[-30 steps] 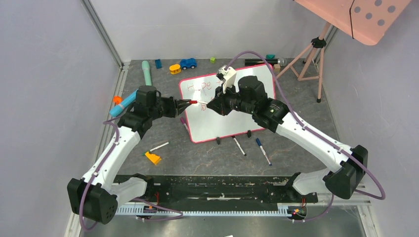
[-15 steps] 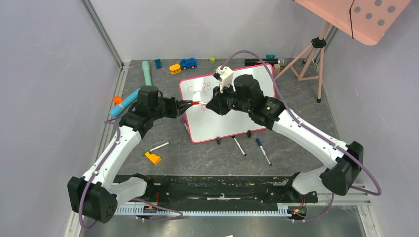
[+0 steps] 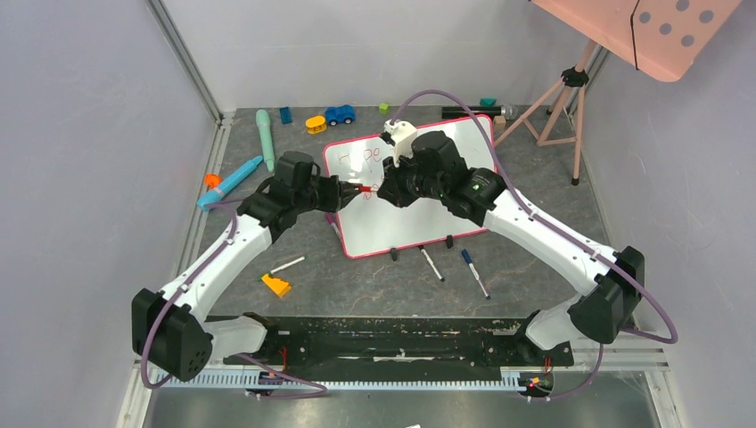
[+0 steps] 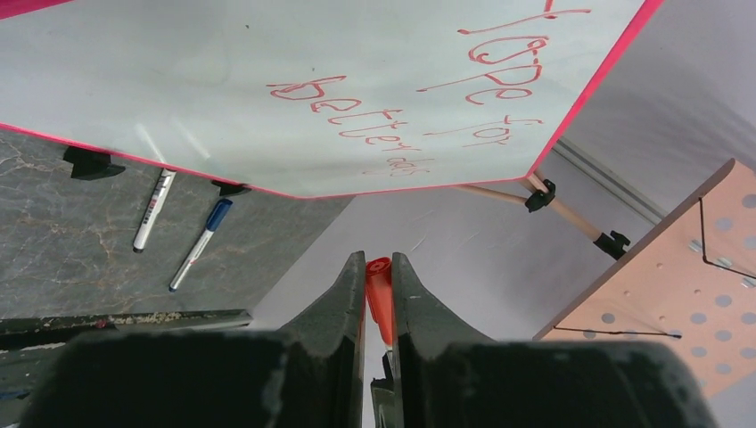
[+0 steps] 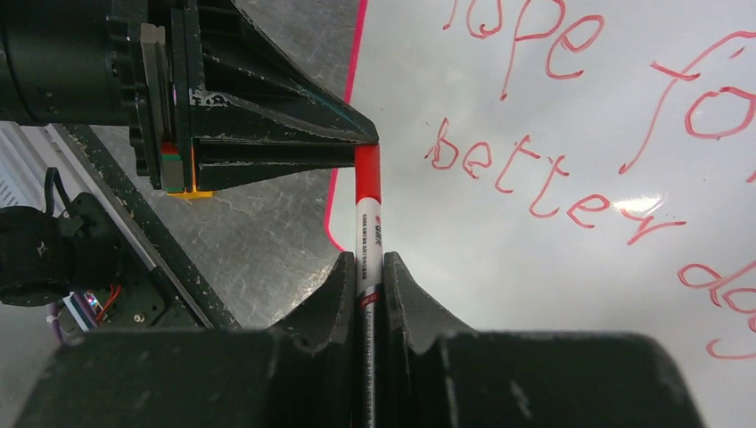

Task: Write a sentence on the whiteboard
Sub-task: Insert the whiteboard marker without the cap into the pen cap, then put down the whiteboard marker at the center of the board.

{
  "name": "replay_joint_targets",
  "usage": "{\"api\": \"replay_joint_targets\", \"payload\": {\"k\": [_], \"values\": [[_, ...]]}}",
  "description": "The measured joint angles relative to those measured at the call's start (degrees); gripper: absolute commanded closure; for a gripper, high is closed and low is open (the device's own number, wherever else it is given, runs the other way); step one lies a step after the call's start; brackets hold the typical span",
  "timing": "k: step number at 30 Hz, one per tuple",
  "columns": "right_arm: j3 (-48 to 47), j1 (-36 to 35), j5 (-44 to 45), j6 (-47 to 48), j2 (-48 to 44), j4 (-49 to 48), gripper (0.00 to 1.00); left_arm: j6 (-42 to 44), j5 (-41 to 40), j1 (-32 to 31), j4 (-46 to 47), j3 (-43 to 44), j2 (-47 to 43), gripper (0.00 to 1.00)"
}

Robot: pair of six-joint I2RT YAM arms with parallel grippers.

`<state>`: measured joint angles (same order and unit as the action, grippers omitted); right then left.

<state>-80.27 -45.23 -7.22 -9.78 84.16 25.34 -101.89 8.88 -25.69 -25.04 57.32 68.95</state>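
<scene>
The whiteboard, white with a pink-red frame, stands tilted on two black feet. On it the sentence in red reads roughly "hope for better days"; it also shows in the left wrist view. My right gripper is shut on the white barrel of a red marker. The marker's red cap sits on its end. My left gripper is shut on that cap. The two grippers meet tip to tip in front of the board's left part.
Two markers lie in front of the board. A white pen and an orange wedge lie left of them. Toys sit along the back, among them a blue car. A pink perforated panel on a tripod stands at the right.
My left arm has reached to the right with the red cap, closing the gap to the right gripper. The right gripper has shifted a little left. Both stayed shut.
</scene>
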Motion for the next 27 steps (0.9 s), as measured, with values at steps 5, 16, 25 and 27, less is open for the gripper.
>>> {"api": "replay_joint_targets", "payload": {"k": [5, 16, 25, 27], "values": [[-2.1, 0.0, 1.6, 0.0, 0.8, 2.6, 1.00, 0.0, -1.9, -1.4, 0.0, 1.0, 1.1, 0.98], [-8.7, -0.3, 3.4, 0.0, 3.8, 13.0, 1.00, 0.7, -4.8, -4.7, -1.4, 1.1, 1.9, 0.72], [-8.5, 2.4, 3.7, -0.4, 3.2, 23.6, 1.00, 8.7, 2.7, -7.3, -3.2, 1.9, 1.2, 0.23], [-7.1, 3.3, 3.6, -0.3, 2.4, 26.7, 1.00, 11.4, 3.9, -6.6, -3.5, 1.9, 0.9, 0.18]]}}
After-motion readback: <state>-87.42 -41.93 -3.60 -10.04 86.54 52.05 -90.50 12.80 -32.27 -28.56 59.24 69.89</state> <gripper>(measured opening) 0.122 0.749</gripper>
